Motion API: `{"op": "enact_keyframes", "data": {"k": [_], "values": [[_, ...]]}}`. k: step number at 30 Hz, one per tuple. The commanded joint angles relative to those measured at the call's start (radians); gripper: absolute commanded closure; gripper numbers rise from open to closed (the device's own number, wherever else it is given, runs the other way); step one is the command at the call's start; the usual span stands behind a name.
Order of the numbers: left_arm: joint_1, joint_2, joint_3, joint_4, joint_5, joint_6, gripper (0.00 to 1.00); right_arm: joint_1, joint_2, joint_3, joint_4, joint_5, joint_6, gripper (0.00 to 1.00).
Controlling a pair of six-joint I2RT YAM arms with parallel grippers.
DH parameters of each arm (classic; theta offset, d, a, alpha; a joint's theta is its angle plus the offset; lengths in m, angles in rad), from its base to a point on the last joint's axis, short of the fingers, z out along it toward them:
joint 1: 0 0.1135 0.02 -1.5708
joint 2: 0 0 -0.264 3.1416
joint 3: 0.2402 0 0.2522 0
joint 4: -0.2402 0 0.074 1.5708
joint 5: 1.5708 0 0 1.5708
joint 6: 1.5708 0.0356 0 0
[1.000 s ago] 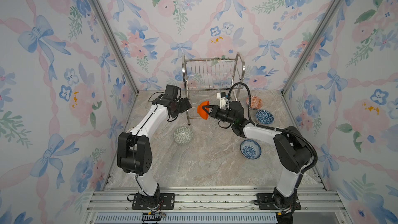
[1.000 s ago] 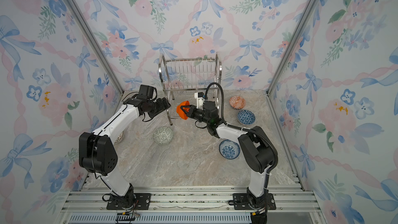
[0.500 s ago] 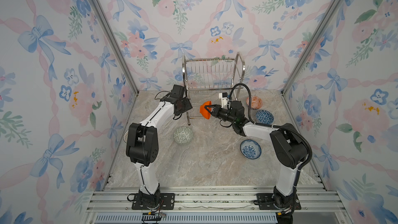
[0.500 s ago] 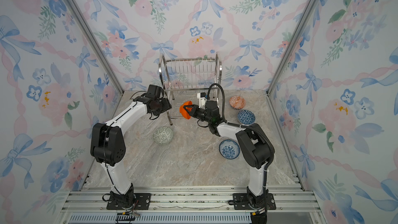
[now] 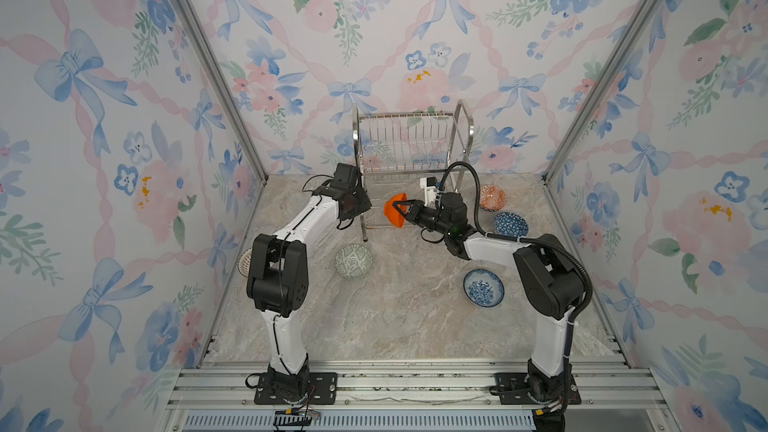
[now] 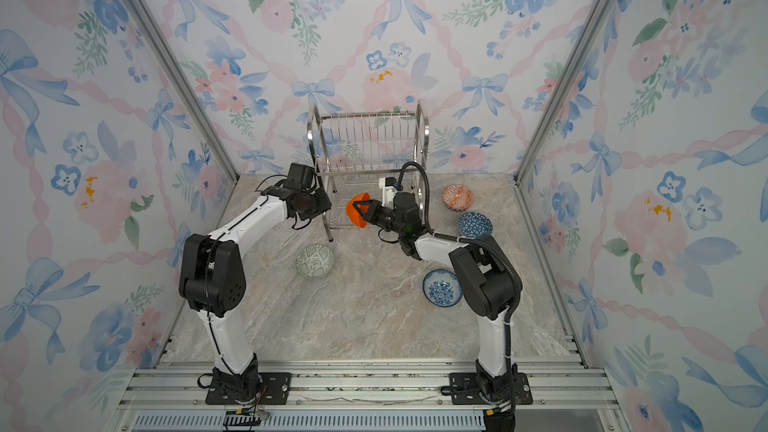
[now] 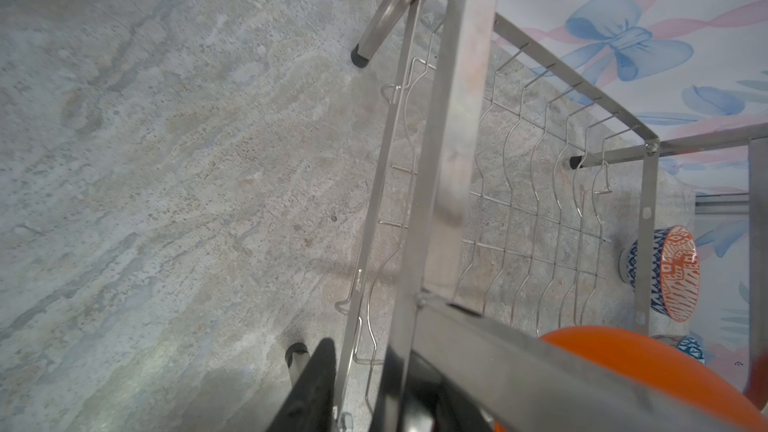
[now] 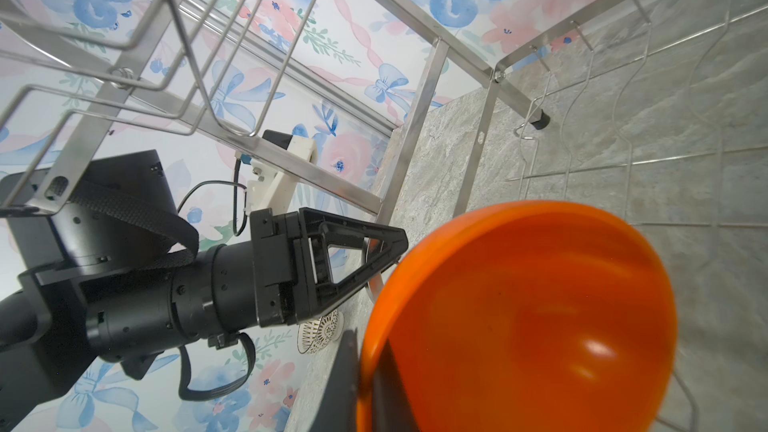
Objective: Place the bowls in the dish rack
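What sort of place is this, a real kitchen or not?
Probably a robot test booth, not a real kitchen: flowered wallpaper panels, left arm and right arm bolted to an aluminium rail, a dish rack on a marble-look tabletop.

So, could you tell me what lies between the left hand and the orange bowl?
A front post of the rack stands between the left hand and the orange bowl, as both top views show.

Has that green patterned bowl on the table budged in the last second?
No. The green bowl sits where it was, just in front of the nearest leg of the rack, in both top views.
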Motion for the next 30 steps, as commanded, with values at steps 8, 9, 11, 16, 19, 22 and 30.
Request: {"op": "enact_keyframes", "data": {"k": [8,9,11,16,19,22,30], "values": [[-0.059,-0.050,-0.079,-0.055,-0.119,0.007,0.71,-0.010,0.018,0.051,-0.036,0.015,0.005,1.00],[-0.066,-0.061,-0.087,-0.055,-0.140,0.010,0.71,-0.013,0.020,0.058,-0.051,0.011,0.009,1.00],[-0.074,-0.075,-0.103,-0.055,-0.164,0.014,0.72,-0.016,0.021,0.064,-0.057,0.006,0.012,1.00],[-0.083,-0.092,-0.143,-0.055,-0.181,0.007,0.79,-0.018,0.018,0.078,-0.077,0.007,0.002,1.00],[-0.092,-0.104,-0.157,-0.055,-0.193,0.010,0.83,-0.017,0.020,0.082,-0.078,0.005,0.004,1.00],[-0.096,-0.112,-0.164,-0.055,-0.199,0.020,0.87,-0.018,0.023,0.079,-0.067,0.004,0.006,1.00],[-0.095,-0.128,-0.175,-0.056,-0.187,0.088,0.88,-0.020,0.028,0.078,-0.063,0.000,0.012,1.00]]}}
